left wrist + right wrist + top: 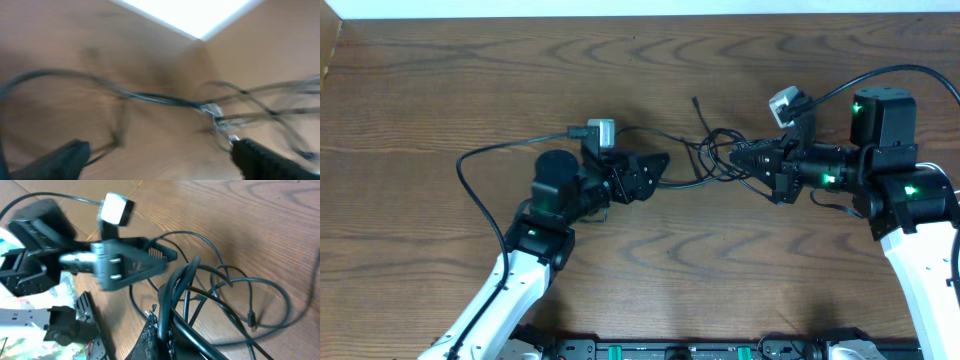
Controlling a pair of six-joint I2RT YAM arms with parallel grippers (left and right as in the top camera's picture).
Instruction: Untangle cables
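1. Tabletop of brown, grained wood (pixel 440 80) fills the overhead view. A thicker black wire (pixel 463 180) loops over its left part and runs to the small grey wrist camera (pixel 601 131) on the left arm.
2. The left arm (pixel 510 275), white in its lower link and black above, reaches up and to the right. The left gripper (pixel 658 172) has its jaws spread wide with nothing between them. In its own wrist view the two black fingers (pixel 65 160) sit at opposite bottom corners, with bare wood in the gap.
3. The thin, flexible black cables (pixel 713 150) hang in a tangle of overlapping loops above the wood between the two grippers, nearer the right one. A couple of strands run left from the knot towards the left gripper; whether they touch it I cannot tell. One loose end with a small plug (pixel 696 101) points away from the tangle towards the far edge.
4. In the blurred left wrist view a small pale, shiny piece (pixel 215 114) sits where strands cross; it is too smeared to identify.
5. The right gripper (pixel 740 155) points left and is clamped on a bunch of the cables. In its wrist view several black strands rise together from the closed fingertips and fan out into loops above the table.
6. The right arm (pixel 910 200) is black with green lights above a white link.
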